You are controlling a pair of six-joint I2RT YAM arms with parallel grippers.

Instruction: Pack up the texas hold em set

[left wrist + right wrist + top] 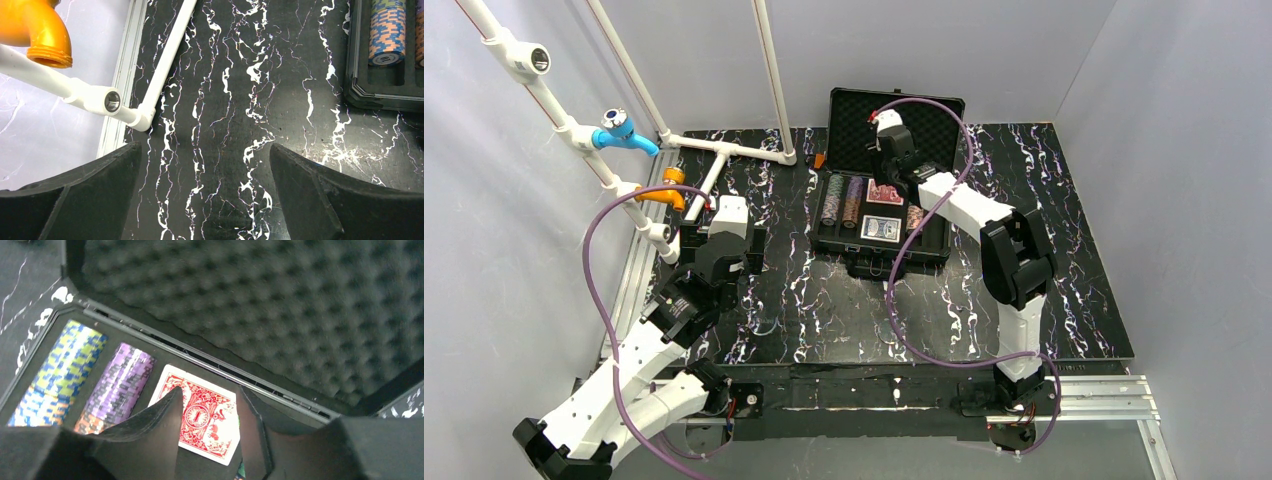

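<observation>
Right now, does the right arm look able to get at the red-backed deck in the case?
Probably yes. The case lid stands open, the red-backed deck lies uncovered in its slot, and the right gripper hangs just above it with jaws apart.

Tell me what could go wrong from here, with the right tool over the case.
1. The right tool hovers open just above the red deck; pushing down could catch a card edge and skew the deck.
2. It sits in front of the open foam lid, so swinging the lid shut now would likely hit the arm.
3. The purple cable hangs across the front edge of the case and may get pinched on closing.
</observation>
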